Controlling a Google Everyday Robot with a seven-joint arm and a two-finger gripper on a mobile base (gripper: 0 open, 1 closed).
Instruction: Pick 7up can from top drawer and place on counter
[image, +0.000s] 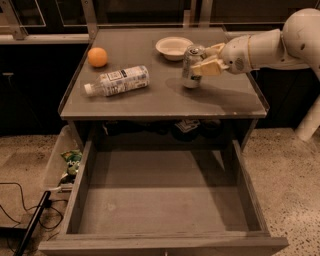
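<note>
7up can (190, 75) upright over the desk (150, 102), right of centre, near white bowl (174, 47); can't tell if its base touches. Side grip by the claw (203, 61), closed around its upper half from the right. Judged light, thin-walled, slick, easily dented: hold mid-body, gently. Long axis vertical, pull-tab end up. Below, top drawer (160, 200) open.
</note>
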